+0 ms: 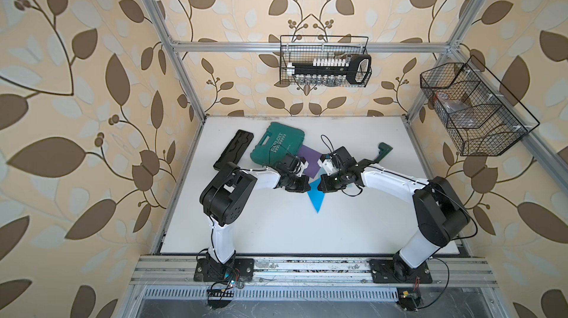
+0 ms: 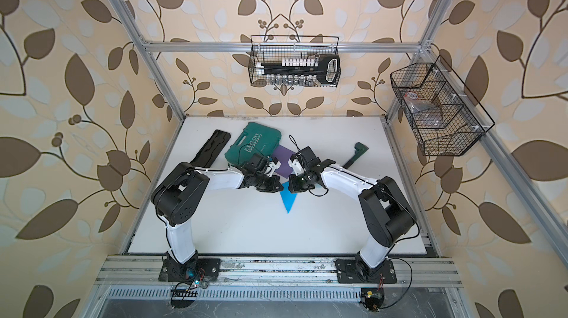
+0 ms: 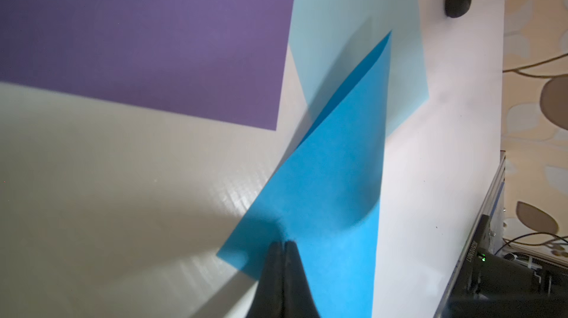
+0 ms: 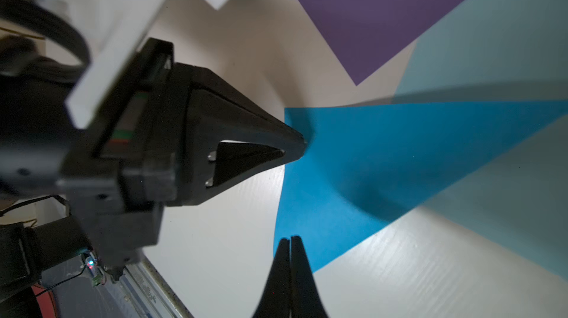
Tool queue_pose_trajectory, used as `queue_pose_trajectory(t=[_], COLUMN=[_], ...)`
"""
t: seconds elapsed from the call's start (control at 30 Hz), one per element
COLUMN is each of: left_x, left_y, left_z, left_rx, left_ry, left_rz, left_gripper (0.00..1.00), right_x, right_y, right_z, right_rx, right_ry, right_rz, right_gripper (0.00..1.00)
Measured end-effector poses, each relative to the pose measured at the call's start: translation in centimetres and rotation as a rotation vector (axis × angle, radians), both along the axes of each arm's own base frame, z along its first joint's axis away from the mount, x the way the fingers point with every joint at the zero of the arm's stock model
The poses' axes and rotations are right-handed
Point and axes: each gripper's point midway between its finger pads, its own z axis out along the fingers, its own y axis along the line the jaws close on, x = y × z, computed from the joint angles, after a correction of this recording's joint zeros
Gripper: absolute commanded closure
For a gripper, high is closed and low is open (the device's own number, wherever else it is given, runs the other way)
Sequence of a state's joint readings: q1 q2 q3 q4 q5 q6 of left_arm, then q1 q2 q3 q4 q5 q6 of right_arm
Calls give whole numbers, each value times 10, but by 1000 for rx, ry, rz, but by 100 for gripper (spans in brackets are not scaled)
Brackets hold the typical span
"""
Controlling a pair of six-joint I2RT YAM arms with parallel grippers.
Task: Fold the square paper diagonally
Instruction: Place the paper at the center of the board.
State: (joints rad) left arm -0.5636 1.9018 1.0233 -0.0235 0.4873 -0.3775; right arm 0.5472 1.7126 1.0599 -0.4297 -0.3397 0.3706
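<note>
The square paper [image 1: 317, 199] [image 2: 288, 199] is bright blue on both faces, with a separate pale blue sheet under it, and lies mid-table. Its bright flap [image 3: 332, 178] [image 4: 399, 153] is folded over its other half, and the far end stands slightly raised with a shadow under it. My left gripper [image 3: 284, 242] [image 4: 303, 142] [image 1: 309, 186] is shut, its tips resting on the flap near a corner. The right gripper [image 4: 290, 237] [image 1: 320, 185] is also shut, with its tips above the flap. Neither gripper has paper between its fingers.
A purple sheet [image 1: 309, 159] [image 3: 138, 39] lies just behind the blue paper. A green tool case [image 1: 278, 144] and a black tray [image 1: 233, 153] sit at the back left. A green-handled tool [image 1: 382, 152] lies at the back right. Wire baskets [image 1: 325, 61] [image 1: 473, 110] hang on the walls.
</note>
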Motion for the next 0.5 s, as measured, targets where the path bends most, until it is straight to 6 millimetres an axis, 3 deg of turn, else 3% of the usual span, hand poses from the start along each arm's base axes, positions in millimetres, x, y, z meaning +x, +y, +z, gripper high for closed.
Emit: queue_pose_trajectory(t=[0.2, 0.5], left_x=[-1, -9], left_y=[3, 5], left_z=[0, 4], left_rx=[18, 30], left_ry=[-3, -2], left_rz=[2, -2], left_gripper=[100, 100], right_x=[-3, -4], right_y=[-2, -3], right_z=[-30, -45], right_rx=[-52, -72], right_ry=[73, 109], right_rz=[18, 13], right_gripper=[100, 100])
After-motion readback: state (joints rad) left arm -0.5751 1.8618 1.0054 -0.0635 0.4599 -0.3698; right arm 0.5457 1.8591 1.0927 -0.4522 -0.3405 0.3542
